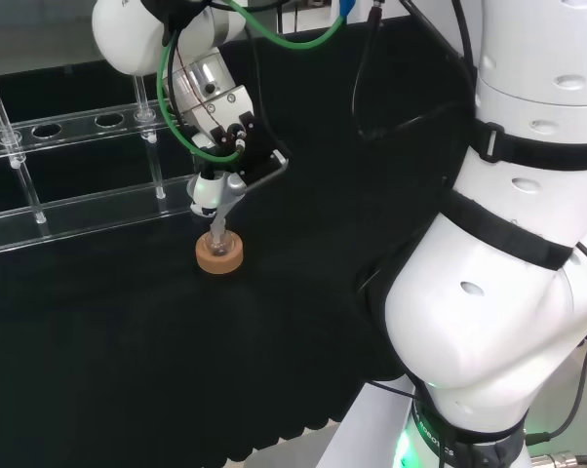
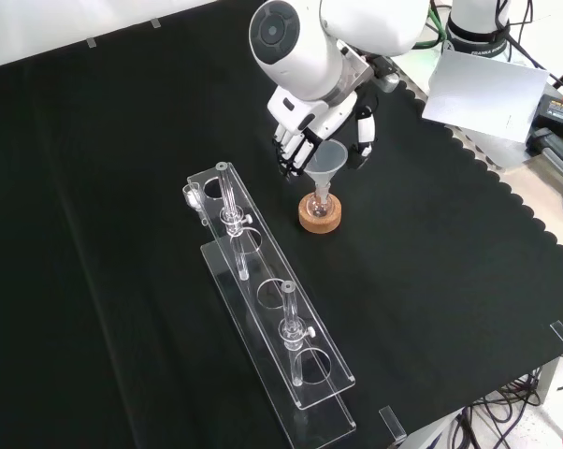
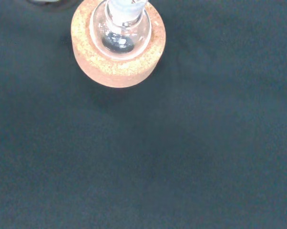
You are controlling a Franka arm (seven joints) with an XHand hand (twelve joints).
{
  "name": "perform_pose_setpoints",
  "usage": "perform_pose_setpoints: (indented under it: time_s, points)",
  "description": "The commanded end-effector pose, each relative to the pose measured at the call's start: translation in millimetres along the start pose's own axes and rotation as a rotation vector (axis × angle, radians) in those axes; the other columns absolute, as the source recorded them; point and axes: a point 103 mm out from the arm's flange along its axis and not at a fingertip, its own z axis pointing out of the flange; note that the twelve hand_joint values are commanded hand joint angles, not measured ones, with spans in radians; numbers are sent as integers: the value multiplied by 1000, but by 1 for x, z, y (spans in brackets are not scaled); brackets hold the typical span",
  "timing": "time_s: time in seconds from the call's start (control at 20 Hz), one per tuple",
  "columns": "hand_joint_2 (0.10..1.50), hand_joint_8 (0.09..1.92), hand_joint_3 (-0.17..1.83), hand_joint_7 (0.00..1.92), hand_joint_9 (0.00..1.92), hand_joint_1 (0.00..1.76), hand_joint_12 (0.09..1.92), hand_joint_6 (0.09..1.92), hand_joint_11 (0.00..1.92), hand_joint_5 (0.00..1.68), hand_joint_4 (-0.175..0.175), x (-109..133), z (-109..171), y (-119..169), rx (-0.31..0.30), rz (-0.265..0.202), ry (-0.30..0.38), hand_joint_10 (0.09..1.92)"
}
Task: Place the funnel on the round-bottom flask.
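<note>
Black cloth bench: clear plastic funnel [image 2: 324, 161] stands upright, stem in neck of clear glass round-bottom flask [image 2: 321, 199] on cork ring stand [image 2: 320, 217]; black-and-white hand [image 2: 305, 131] directly above, fingers around funnel's cone.

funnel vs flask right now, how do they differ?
The funnel sits on top, at the fingers of the hand; the flask sits below it in the cork ring on the cloth. The funnel is a wide open cone narrowing to a stem that points down into the flask's neck; the flask is a round bulb with a narrow neck. In the front view the funnel looks cloudy, the flask clear. Both stand upright, in line.
</note>
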Motion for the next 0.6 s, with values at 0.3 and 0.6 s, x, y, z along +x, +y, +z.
perform_pose_setpoints:
  time_s: [0.3, 0.6]
  points:
    - [729, 688, 576, 133, 392, 707, 1321, 87, 390, 384, -43, 9, -2, 2, -4, 5, -22, 656]
    - [685, 220, 516, 3, 54, 631, 1433, 87, 104, 188, -27, 6, -2, -1, -53, -13, 4, 699]
